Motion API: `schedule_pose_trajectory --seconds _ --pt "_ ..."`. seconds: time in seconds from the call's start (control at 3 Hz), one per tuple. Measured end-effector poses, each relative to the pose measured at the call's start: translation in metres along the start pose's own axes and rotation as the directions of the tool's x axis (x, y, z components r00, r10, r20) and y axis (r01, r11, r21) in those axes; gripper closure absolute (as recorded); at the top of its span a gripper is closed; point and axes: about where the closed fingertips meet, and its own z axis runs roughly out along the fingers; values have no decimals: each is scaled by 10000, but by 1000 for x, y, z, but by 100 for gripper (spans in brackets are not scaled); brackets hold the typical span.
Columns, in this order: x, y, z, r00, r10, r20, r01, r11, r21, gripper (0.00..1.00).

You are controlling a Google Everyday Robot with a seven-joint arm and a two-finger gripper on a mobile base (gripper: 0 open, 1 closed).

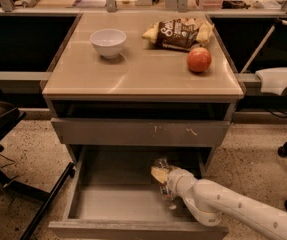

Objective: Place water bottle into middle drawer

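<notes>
**Counter** [143, 79]. Tan top across the upper middle of the frame. It carried a snack bag [177, 32], a white bowl [108, 41] and an apple [199, 60], none of them near the work.

**Scratched drawer front** [133, 132]. Grey and shut, directly under the counter and overhanging the rear of the open drawer. Risk: a lift straight up from the rear could catch this front on its lower edge.

**Middle drawer** [108, 229]. Pulled out at the lower centre of the frame, its grey floor bare on the left. Risk: a bottle let go above the floor would probably drop, bounce and roll across the flat metal towards a wall. A push on the right wall could shift the drawer.

**Arm** [233, 206]. White, entering from the lower right corner and crossing the drawer's front right corner. Risk: on the way out it could drag against the front wall.

**Water bottle** [158, 170]. Clear and crinkled, inside the drawer at its right rear, at the tip of the arm. Whether it rested on the floor could not be told. Risk: thin plastic could buckle or slip under pressure.

**Hand** [167, 188]. In the drawer, right of centre, just below and touching the bottle. Whether it was spread or pressed together could not be told. Judged likely to be letting go of the bottle, given where the bottle sat.
</notes>
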Motion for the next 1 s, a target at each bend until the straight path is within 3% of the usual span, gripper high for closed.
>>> schedule_pose_trajectory --seconds 0.67,1.0 --pt "0 0 0 10000 0 0 0 10000 -1 11" --pt "0 0 0 10000 0 0 0 10000 -1 0"
